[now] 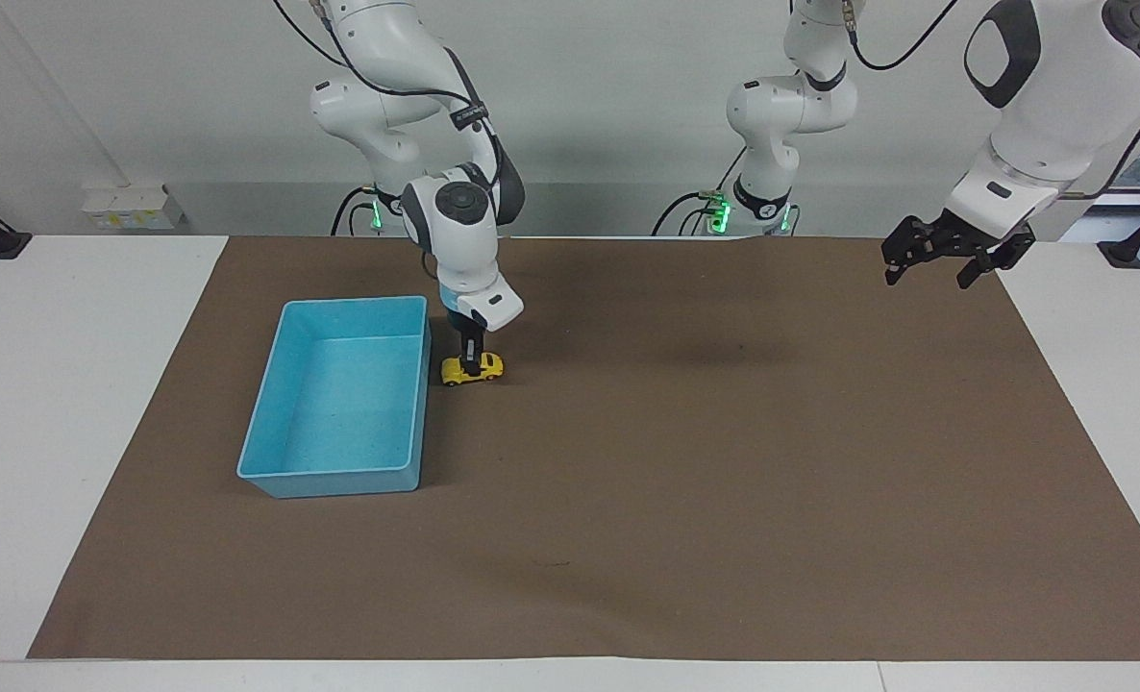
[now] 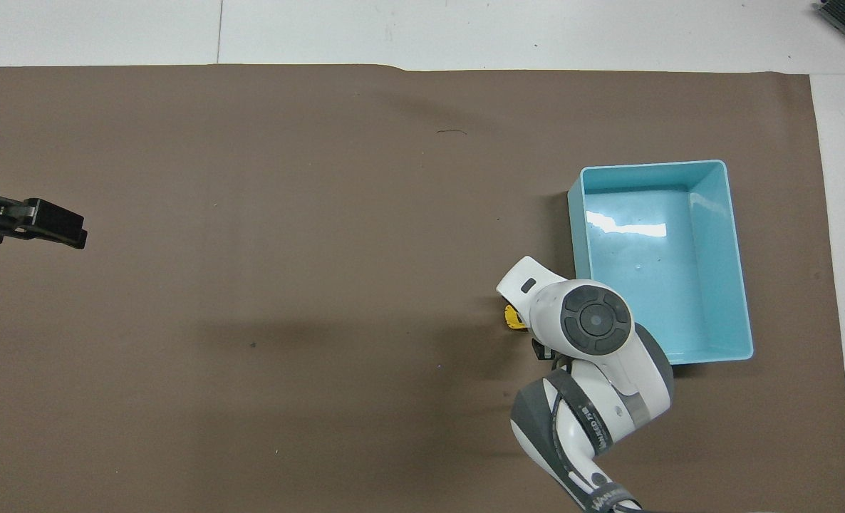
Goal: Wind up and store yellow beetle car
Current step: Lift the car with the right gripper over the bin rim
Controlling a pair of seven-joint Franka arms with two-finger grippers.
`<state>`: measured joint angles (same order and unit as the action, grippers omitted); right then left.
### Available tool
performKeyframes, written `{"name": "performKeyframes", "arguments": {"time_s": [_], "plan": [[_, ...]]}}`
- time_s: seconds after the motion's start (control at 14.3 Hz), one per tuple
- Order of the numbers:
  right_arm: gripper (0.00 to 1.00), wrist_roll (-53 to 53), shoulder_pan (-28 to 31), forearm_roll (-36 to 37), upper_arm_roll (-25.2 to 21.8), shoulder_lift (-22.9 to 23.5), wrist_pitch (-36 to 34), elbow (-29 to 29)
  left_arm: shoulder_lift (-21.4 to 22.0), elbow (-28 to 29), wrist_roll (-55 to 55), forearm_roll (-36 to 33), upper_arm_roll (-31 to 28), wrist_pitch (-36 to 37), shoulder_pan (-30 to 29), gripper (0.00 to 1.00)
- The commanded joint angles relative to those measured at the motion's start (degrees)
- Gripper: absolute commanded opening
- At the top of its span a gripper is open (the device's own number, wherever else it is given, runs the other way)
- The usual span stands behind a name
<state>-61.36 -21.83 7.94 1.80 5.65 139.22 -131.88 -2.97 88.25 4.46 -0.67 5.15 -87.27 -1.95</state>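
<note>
The yellow beetle car point(image 1: 471, 369) stands on the brown mat beside the blue tray point(image 1: 272, 423), at the tray's end nearer the robots. My right gripper point(image 1: 474, 361) points straight down and is shut on the car's body. In the overhead view the right arm's wrist covers most of the car point(image 2: 513, 318); only a yellow sliver shows beside the blue tray point(image 2: 743, 285). My left gripper point(image 1: 945, 252) waits in the air over the mat at the left arm's end; it also shows in the overhead view point(image 2: 45, 222).
The brown mat point(image 1: 685, 461) covers most of the white table. The tray is empty. A small white box point(image 1: 133, 205) sits off the table, past the right arm's end.
</note>
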Motion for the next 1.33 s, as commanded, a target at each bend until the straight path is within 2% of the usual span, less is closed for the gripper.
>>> {"name": "performKeyframes", "arguments": {"time_s": [0.0, 0.49, 0.63, 0.77, 1.26], "plan": [[0.0, -0.96, 0.39, 0.58, 0.22, 2.34, -0.87, 3.81, 1.56, 1.92, 0.99, 0.94, 0.39, -1.06, -1.04, 1.0], [0.0, 1.86, 0.2, -0.47, 0.84, -0.29, -19.66, 17.25, 1.56, 1.84, 0.99, 0.85, 0.39, -1.06, -1.04, 1.0], [0.0, 1.68, 0.38, -0.47, 0.32, -1.43, -23.1, 19.11, 1.56, 1.84, 0.99, 0.94, 0.39, -1.06, -1.04, 1.0], [0.0, -0.67, 3.0, -0.47, 0.22, -3.28, -24.78, 19.03, 1.56, 1.84, 0.99, 0.94, 0.39, -1.06, -1.04, 1.0], [0.0, -19.31, 16.8, -0.56, 0.22, -3.02, -24.09, 17.54, 1.56, 1.84, 0.99, 0.94, 0.39, -1.06, -1.04, 1.0]]}}
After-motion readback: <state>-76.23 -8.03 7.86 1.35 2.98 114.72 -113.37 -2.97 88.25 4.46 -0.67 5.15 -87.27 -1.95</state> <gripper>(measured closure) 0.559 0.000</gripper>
